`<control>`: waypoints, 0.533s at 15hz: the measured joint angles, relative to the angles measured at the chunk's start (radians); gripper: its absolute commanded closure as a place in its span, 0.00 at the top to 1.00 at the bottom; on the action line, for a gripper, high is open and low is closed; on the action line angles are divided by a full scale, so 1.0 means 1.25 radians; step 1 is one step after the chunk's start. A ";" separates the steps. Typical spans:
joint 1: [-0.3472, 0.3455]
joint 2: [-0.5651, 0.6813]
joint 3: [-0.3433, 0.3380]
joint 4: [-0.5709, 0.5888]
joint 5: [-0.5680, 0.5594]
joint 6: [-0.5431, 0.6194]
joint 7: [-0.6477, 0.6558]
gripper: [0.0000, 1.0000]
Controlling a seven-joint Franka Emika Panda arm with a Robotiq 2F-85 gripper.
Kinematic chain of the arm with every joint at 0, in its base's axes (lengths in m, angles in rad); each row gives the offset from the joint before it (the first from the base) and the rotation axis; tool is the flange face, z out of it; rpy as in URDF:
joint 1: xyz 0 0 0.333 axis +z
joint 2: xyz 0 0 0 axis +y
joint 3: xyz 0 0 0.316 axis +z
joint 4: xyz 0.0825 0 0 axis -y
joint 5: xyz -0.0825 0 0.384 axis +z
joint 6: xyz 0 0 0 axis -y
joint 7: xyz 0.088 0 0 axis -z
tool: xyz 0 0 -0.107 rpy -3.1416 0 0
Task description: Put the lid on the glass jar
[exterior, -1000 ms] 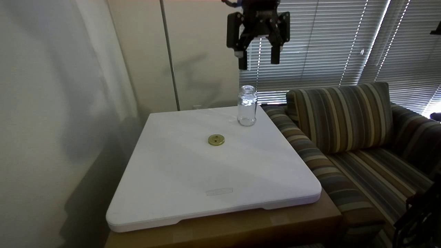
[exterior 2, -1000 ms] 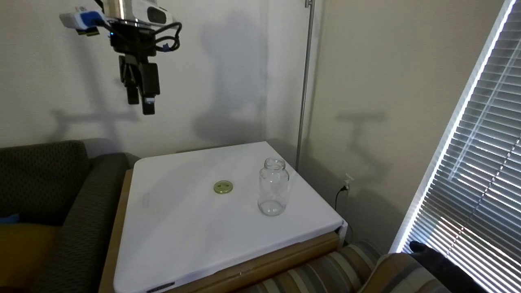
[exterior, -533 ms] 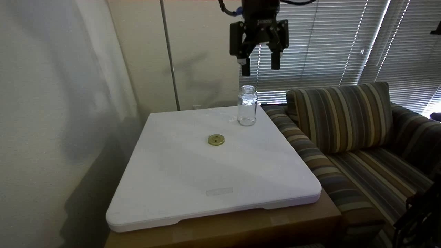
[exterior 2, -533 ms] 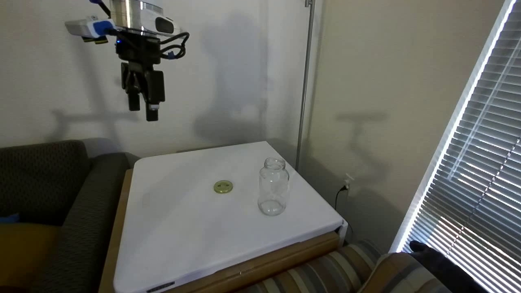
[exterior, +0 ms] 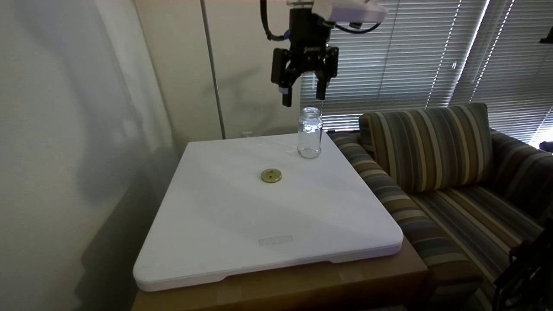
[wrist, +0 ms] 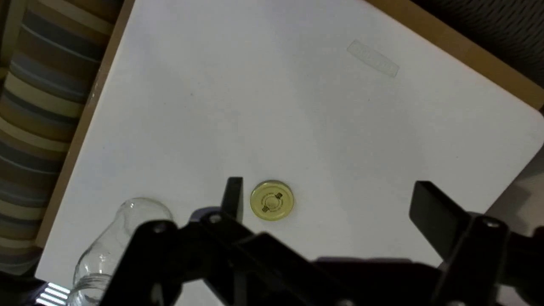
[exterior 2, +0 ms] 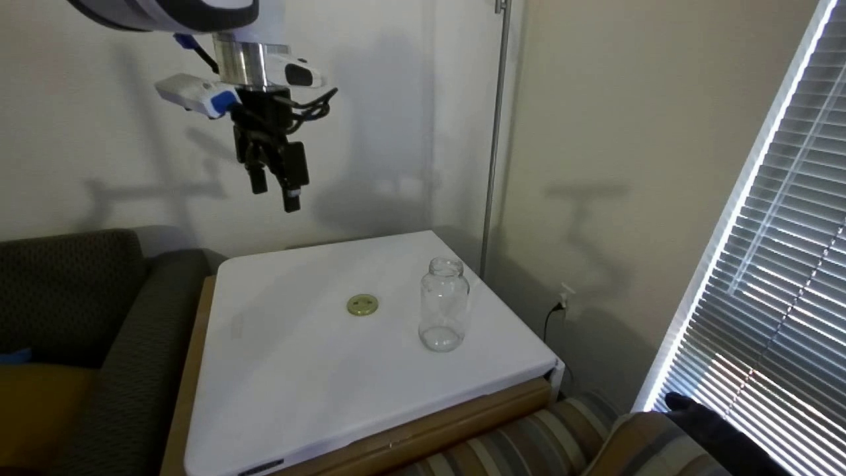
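Observation:
The lid (exterior: 271, 176), a flat gold disc, lies flat near the middle of the white tabletop (exterior: 224, 211); it also shows in an exterior view (exterior 2: 362, 305). The clear glass jar (exterior: 309, 140) stands upright and open-mouthed near a table edge, also in an exterior view (exterior 2: 444, 304). My gripper (exterior: 303, 100) is open and empty, pointing down, high above the table (exterior 2: 275, 198). In the wrist view the lid (wrist: 272, 200) appears between the fingertips (wrist: 328, 185), close to the left finger but far below. The jar (wrist: 104, 250) is at lower left, partly hidden by the gripper.
A striped armchair (exterior: 384, 203) stands against one side of the table. A dark sofa (exterior 2: 125, 350) is at another side. A wall (exterior: 86, 172) and a thin metal pole (exterior 2: 496, 132) stand close by. A brown base (exterior: 281, 280) sits under the tabletop.
My gripper has come down and moved sideways, left in an exterior view and right in an exterior view, tilting slightly. It has stayed open. The lid and jar have not moved.

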 measured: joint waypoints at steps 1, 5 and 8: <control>0.000 0.025 -0.003 0.015 -0.004 0.022 -0.018 1.00; 0.000 0.145 -0.015 0.112 -0.048 0.053 -0.072 1.00; -0.002 0.235 -0.018 0.211 -0.047 0.048 -0.087 1.00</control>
